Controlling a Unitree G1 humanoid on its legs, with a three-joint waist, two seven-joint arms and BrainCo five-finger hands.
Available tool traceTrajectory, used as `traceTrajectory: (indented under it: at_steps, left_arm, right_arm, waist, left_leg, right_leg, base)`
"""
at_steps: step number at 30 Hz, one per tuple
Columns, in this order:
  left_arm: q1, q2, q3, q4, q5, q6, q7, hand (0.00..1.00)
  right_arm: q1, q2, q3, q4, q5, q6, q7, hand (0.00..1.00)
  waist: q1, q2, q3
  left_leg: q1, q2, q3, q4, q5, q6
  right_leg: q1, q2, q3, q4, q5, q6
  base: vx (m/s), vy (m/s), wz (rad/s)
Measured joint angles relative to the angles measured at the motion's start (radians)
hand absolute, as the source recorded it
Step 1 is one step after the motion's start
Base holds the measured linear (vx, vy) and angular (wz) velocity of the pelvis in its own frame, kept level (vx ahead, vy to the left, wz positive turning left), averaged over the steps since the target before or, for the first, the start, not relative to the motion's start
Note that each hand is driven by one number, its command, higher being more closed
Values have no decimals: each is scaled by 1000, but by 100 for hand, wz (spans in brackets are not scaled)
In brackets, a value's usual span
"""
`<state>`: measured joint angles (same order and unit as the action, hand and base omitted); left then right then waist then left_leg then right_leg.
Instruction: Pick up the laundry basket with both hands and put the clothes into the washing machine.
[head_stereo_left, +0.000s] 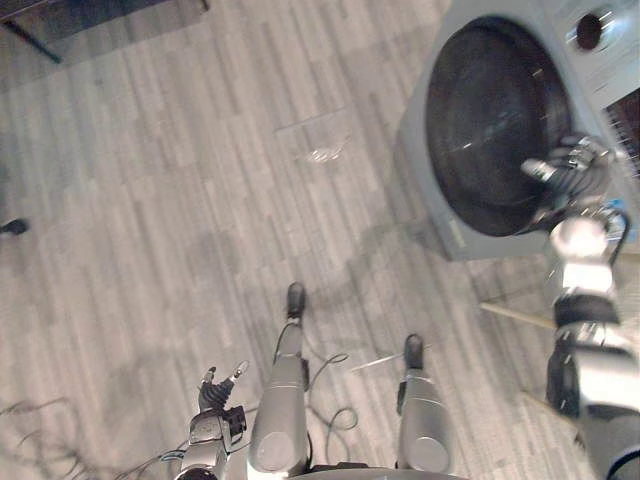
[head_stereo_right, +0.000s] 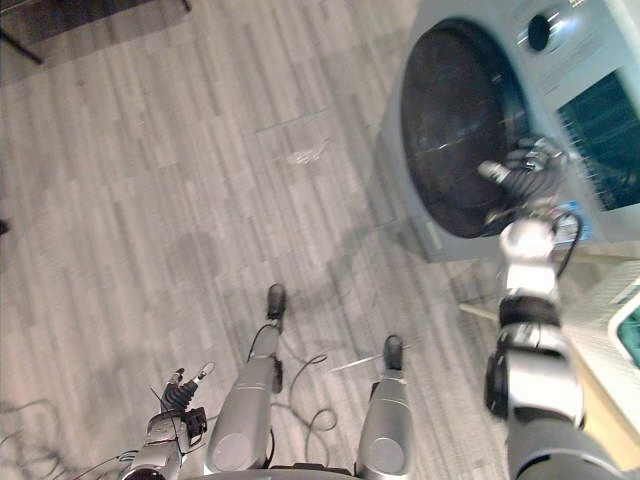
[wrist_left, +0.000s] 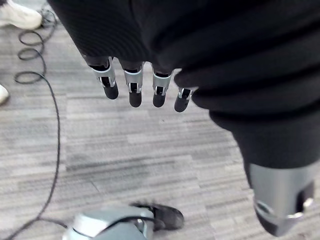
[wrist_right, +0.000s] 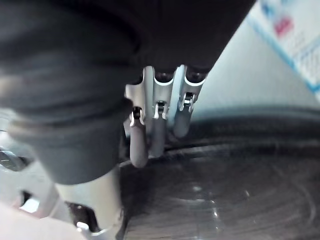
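Left hand (head_stereo_left: 215, 392) hangs empty above the floor (head_stereo_left: 150, 200); right hand (head_stereo_left: 575, 170) meets the washing machine (head_stereo_left: 468, 243) at its closed door (head_stereo_left: 490, 120). Pale mesh container (head_stereo_right: 622, 318), likely the laundry basket, sits untouched at the robot's right. Left fingers (wrist_left: 131, 92): straight, apart. Right fingers (wrist_right: 150, 137): straight, together, at the door rim. Loading judged not begun.

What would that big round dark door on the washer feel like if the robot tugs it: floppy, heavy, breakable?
Probably stiff, not floppy: the door looks like one rigid, glossy dome. It likely swings rather than lifts, being set into the washing machine. Its smooth rim, by the right hand, may be slippery.
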<state>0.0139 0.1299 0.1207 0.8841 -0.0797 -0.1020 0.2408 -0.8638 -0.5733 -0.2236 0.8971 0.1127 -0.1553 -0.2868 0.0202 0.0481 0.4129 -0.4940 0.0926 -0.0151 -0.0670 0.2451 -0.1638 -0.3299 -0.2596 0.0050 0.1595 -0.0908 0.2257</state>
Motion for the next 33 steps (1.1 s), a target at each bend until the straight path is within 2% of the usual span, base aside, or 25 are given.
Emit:
traceTrajectory:
  at_steps: [1,2,3,4,5,6,7,8,9,10,13,15,17,19,20,21,23,24,26,29,30,31,33]
  left_arm:
    - [12,-6,-7,2,-5,-1,-1,0]
    - [8,-16,-20,8,-21,-3,-2,0]
    - [1,-20,-35,5,-29,-8,-2,0]
    - [2,-26,-41,2,-36,-22,-2,0]
    - [-3,-36,-42,2,-45,-24,-3,0]
    - [-10,-44,-42,3,-47,-24,-3,0]
    - [-26,-54,-49,4,-50,-26,-2,0]
    - [-49,-53,-49,12,-61,-28,-2,0]
    - [-56,-53,-44,15,-67,-29,-1,0]
    - [-53,-65,-39,31,-67,-32,2,0]
    - [-57,-64,-35,42,-68,-36,3,0]
    - [-56,-65,-27,43,-68,-33,4,0]
    - [-56,-68,-1,52,-67,-31,4,0]
    - [-59,-79,6,50,-65,-31,4,0]
    - [-61,-79,11,48,-65,-30,4,0]
    - [-64,-79,18,48,-63,-25,4,0]
    - [-65,-76,50,50,-52,-10,7,0]
    - [-65,-70,50,51,-43,-6,8,0]
    - [-65,-29,47,54,-1,12,11,0]
    - [-78,-10,41,54,54,18,11,0]
    - [-83,-8,35,52,56,19,10,0]
    - [-98,-10,26,51,67,20,7,0]
    - [-140,-8,-7,50,79,19,2,0]
  right_arm:
    - [-36,-5,3,35,9,1,8,0]
    - [-98,-34,10,101,45,9,36,0]
    - [-133,-61,12,145,71,20,53,0]
    - [-147,-65,12,149,92,7,76,0]
    - [-176,-72,10,169,106,19,73,0]
    - [-188,-79,5,177,115,27,69,0]
    - [-197,-93,5,174,126,32,55,0]
    - [-195,-91,4,149,140,35,36,0]
    - [-187,-84,13,111,148,39,29,0]
    - [-139,-58,61,-6,152,47,21,0]
    - [46,35,143,-302,153,43,4,0]
    - [148,100,237,-445,160,43,10,0]
    - [261,175,388,-588,177,34,57,0]
    - [369,257,571,-704,225,17,152,0]
    - [425,327,661,-744,233,11,206,0]
    - [446,348,677,-760,240,11,222,0]
    - [509,383,678,-809,241,3,252,0]
    - [527,384,667,-816,241,2,255,0]
    - [607,391,589,-848,240,-10,254,0]
    - [742,388,481,-869,238,-32,253,0]
    - [773,388,462,-870,237,-34,253,0]
    - [839,387,424,-868,237,-34,254,0]
    - [940,388,369,-843,230,-33,255,0]
  waist:
    - [6,7,-1]
    - [6,29,7]
    - [22,37,13]
    - [27,38,14]
    - [33,45,18]
    - [38,53,23]
    - [50,63,28]
    - [41,53,31]
    - [44,46,36]
    - [43,53,37]
    - [-7,46,41]
    - [-6,45,42]
    - [-7,41,40]
    - [-9,40,37]
    - [-6,31,31]
    - [-7,27,29]
    - [-5,-4,12]
    - [-4,-17,5]
    - [-11,-82,-31]
    - [-36,-132,-72]
    - [-41,-138,-84]
    - [-58,-140,-107]
    - [-79,-138,-132]
  left_leg:
    - [10,-8,-4,3,12,25]
    - [10,-12,-2,-32,42,59]
    - [-2,-19,3,-31,43,60]
    - [-16,-22,17,-32,40,63]
    - [-23,-25,23,-33,39,63]
    - [-25,-25,24,-36,37,61]
    - [-30,-25,28,-37,0,15]
    - [-46,-39,71,-18,-36,-12]
    - [-57,-47,76,42,-7,27]
    - [-39,-46,70,56,-35,89]
    - [-3,-36,64,-30,17,82]
    - [29,-22,64,-30,17,81]
    - [68,-4,53,-31,15,79]
    - [88,19,41,-32,3,64]
    - [89,29,39,-31,0,59]
    - [89,30,37,-31,0,59]
    - [93,27,28,-30,3,62]
    - [96,24,29,-30,4,64]
    - [121,11,44,-30,2,61]
    - [161,9,69,-30,-31,49]
    - [167,11,76,-30,-34,45]
    - [173,13,89,-31,-37,45]
    - [184,20,111,-33,-37,45]
  right_leg:
    - [-9,7,8,1,7,14]
    - [-19,1,25,-1,22,24]
    - [-37,-7,32,-1,29,30]
    - [-53,-12,41,-6,41,33]
    - [-66,-14,50,-8,45,36]
    - [-68,-14,51,-10,44,35]
    - [-76,-15,55,-12,46,32]
    - [-74,-42,71,-43,44,29]
    - [-80,-49,77,-47,44,30]
    - [-78,-34,91,-62,53,34]
    - [-66,-15,103,-71,84,29]
    - [-40,2,101,-67,83,27]
    - [-9,22,97,-55,69,14]
    - [14,45,80,-47,54,1]
    - [15,55,68,-34,41,-7]
    - [16,55,64,-30,37,-5]
    - [26,48,49,-19,26,-4]
    - [30,45,48,-19,26,-4]
    - [50,34,51,-25,26,-3]
    - [77,29,69,-42,26,-3]
    - [76,30,79,-45,26,-3]
    - [80,31,88,-55,26,-3]
    - [82,37,109,-60,28,-5]
  base:
    - [12,58,-8]
    - [-2,64,-18]
    - [-16,38,-12]
    - [-103,74,-14]
    - [-87,43,-14]
    - [-110,32,-10]
    - [-78,27,19]
    - [-57,36,17]
    - [41,3,-9]
    - [77,-36,-30]
    - [65,-64,1]
    - [83,-146,-10]
    - [107,-201,-13]
    - [76,-163,5]
    - [68,-136,16]
    - [83,-138,25]
    - [74,-72,24]
    - [57,-32,6]
    - [54,-4,-7]
    - [-4,-9,-20]
    - [-44,-10,-31]
    - [-23,-26,-33]
    - [-28,-46,-34]
